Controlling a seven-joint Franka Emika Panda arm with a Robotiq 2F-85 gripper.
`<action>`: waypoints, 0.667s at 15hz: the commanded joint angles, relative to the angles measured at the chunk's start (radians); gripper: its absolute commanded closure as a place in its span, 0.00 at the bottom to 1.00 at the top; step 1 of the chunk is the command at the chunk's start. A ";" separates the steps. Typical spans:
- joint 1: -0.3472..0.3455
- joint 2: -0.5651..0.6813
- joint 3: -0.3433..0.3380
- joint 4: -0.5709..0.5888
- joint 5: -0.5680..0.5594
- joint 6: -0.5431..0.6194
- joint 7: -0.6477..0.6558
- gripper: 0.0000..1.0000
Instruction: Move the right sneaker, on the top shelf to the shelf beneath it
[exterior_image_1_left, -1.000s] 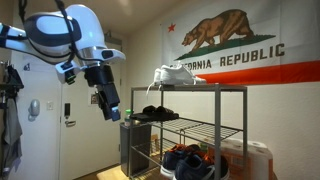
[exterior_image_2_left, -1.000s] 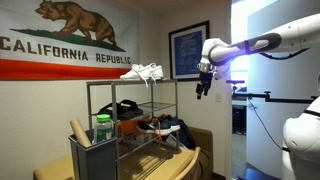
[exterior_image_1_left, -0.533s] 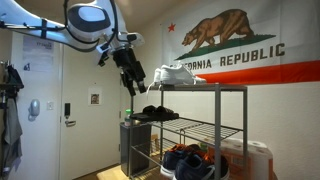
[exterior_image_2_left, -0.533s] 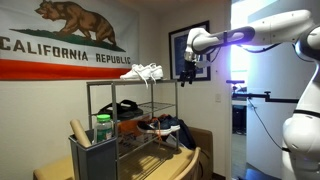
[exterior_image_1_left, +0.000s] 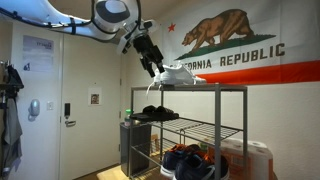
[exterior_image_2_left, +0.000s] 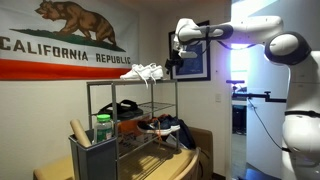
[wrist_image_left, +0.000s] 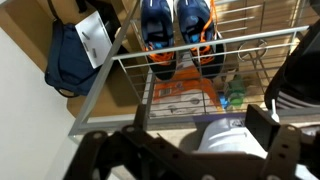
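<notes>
The top shelf (exterior_image_1_left: 205, 88) is lying just below the gripper (exterior_image_1_left: 154, 67), carrying the right sneaker (exterior_image_1_left: 180, 73) just beside its empty, spread jaws. The approach is seemingly the step going on; next it is needing to straddle and clamp the shoe, then descend to the shelf beneath it (exterior_image_1_left: 200, 126)

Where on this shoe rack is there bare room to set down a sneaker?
Free: the second tier, between the black item and the end post; the top shelf beyond the white sneakers. Also free: the low tier beside the blue-and-orange sneakers.
</notes>
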 joint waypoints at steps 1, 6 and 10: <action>0.011 0.108 -0.001 0.234 0.004 -0.069 0.070 0.00; 0.012 0.207 0.000 0.438 -0.002 -0.076 0.155 0.00; 0.026 0.286 0.002 0.505 -0.036 -0.048 0.193 0.00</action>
